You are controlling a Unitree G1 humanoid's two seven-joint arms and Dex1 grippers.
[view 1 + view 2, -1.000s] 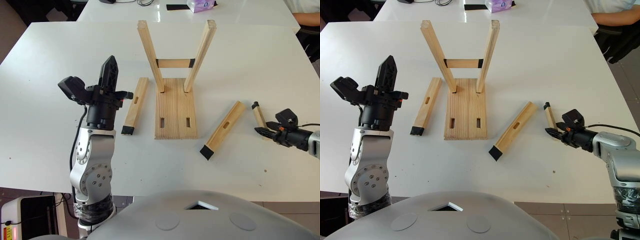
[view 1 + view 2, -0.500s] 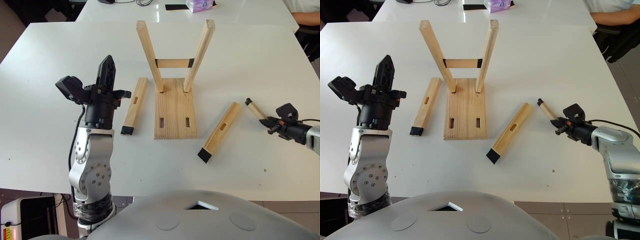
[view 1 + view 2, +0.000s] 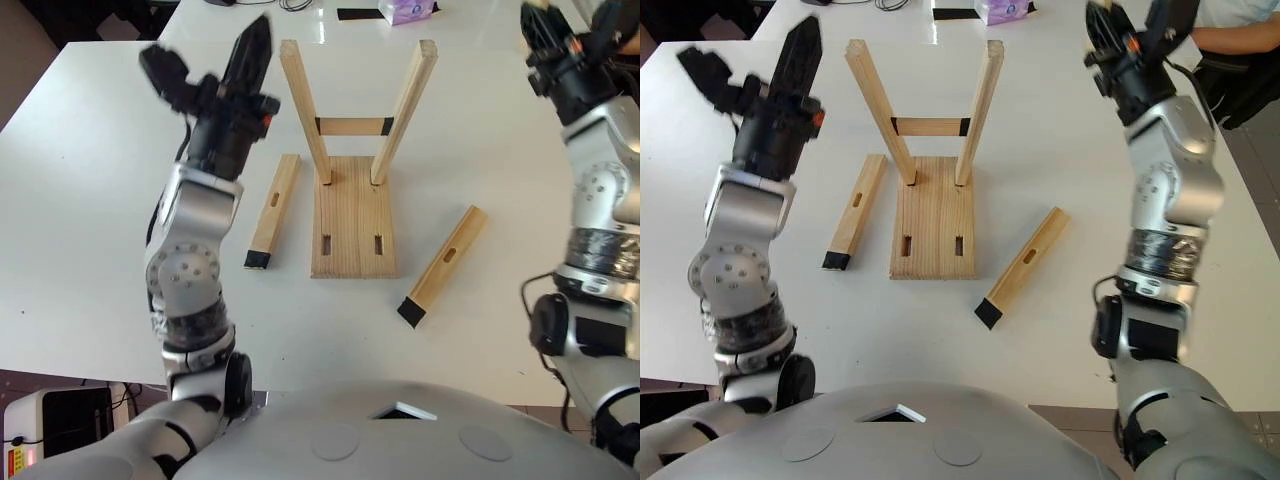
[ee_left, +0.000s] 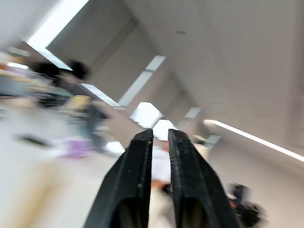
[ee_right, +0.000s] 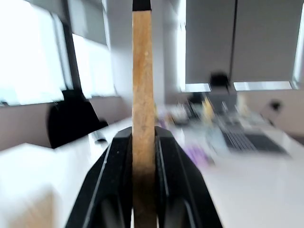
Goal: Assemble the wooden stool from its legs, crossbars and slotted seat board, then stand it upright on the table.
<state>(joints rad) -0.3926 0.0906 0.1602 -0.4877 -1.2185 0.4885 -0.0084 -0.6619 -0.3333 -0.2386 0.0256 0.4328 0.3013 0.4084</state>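
Wooden crossbar (image 5: 143, 71) sits pinched in the right end effector (image 5: 142, 133); it should enter the slot of the nearer loose leg (image 3: 443, 262) squarely. The left end effector (image 4: 160, 137) is slightly open, empty.

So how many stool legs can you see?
4. The left upright leg and right upright leg stand in the seat board; the left flat leg and right flat leg lie beside it.

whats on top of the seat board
Two legs stand in the seat board's far slots, joined by a crossbar. Its two near slots are empty. The leg ends inside are hidden.
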